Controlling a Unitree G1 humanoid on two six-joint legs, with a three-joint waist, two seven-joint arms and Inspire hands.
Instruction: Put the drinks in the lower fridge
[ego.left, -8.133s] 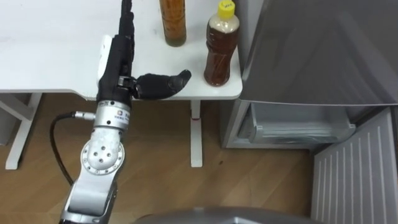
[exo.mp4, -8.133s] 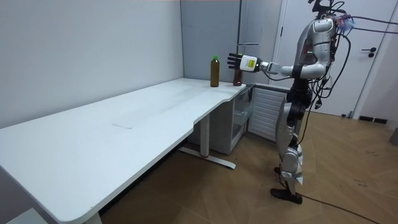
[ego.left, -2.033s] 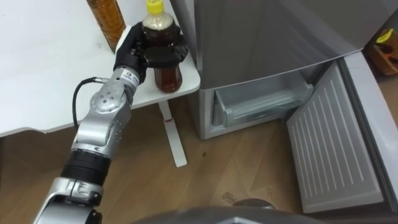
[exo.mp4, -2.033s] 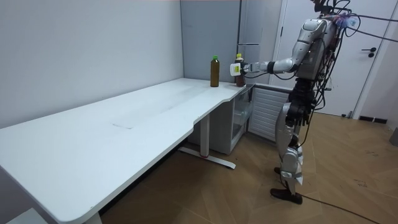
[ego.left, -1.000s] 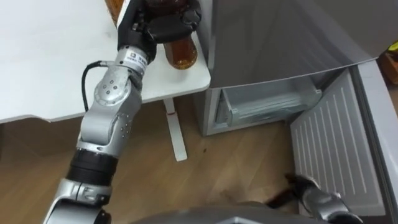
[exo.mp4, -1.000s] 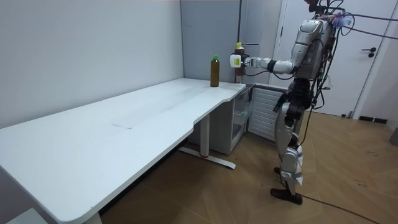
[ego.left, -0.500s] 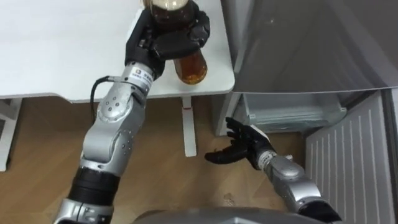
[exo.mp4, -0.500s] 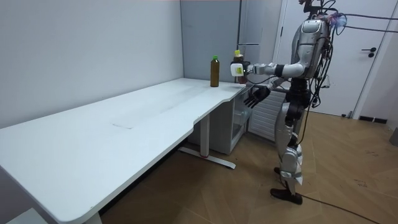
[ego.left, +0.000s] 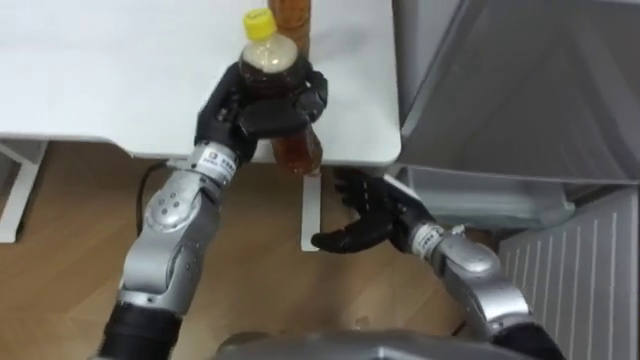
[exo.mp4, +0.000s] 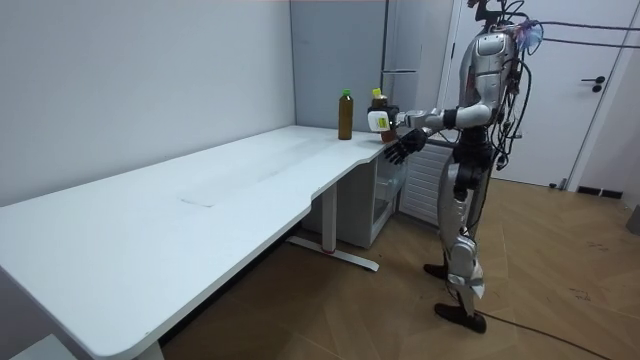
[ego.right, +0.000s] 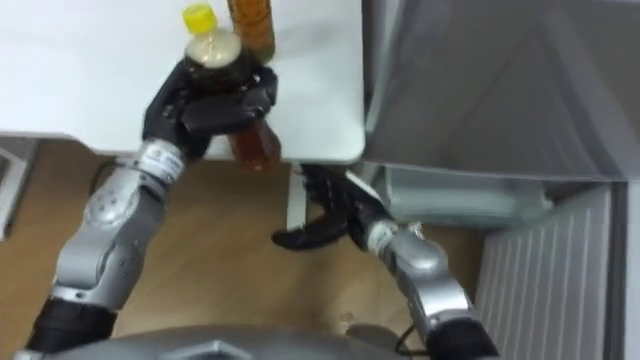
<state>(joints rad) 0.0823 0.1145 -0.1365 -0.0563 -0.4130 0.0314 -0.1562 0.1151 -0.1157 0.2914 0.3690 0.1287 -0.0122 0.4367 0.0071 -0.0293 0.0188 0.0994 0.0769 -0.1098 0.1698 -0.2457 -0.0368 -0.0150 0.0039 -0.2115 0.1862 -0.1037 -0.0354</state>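
Yellow-capped tea bottle (ego.left: 300, 150) clamped in left hand (ego.left: 262, 108) over the tabletop (ego.left: 100, 80) corner; right hand (ego.left: 375, 215) splayed, empty, just below that edge

So the robot's standing at the corner of the table (ego.left: 100, 70), with the fridge (ego.left: 520, 90) right beside it on the right. The left hand (ego.left: 262, 112) is wrapped round a drink bottle (ego.left: 297, 150) over the table's front edge, and a second bottle (ego.left: 290, 15) stands on the table just behind. The right hand (ego.left: 370, 220), fingers spread, sits lower, below that bottle and just right of the table leg (ego.left: 309, 215). The fridge's lower door (ego.left: 570, 260) is swung out to the right of its drawer (ego.left: 480, 195).
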